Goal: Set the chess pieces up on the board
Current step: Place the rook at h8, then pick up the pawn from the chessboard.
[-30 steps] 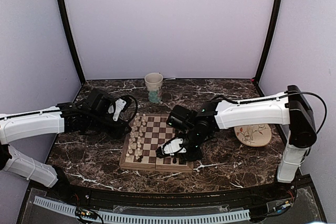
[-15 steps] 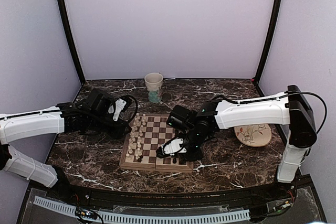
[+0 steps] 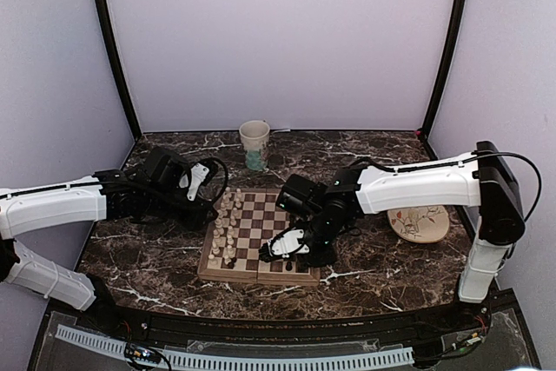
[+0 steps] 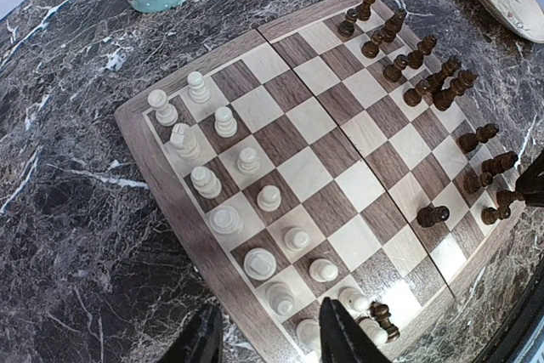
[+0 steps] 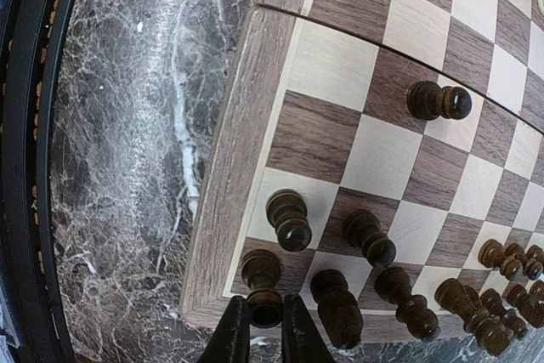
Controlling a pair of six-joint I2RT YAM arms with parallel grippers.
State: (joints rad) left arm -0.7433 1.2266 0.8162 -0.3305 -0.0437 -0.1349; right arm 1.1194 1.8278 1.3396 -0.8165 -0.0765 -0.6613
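Two fingers (image 5: 231, 339), edge piece (image 5: 262, 282) gripped — board (image 5: 331, 65) centre open

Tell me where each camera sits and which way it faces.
Top external: high behind the robot, looking down at the board; left arm, right arm visible.
Left wrist: above the board's white side, facing down; left gripper open below.
Right wrist: close over the dark corner; right gripper shut on a dark piece.
Shared: the board.
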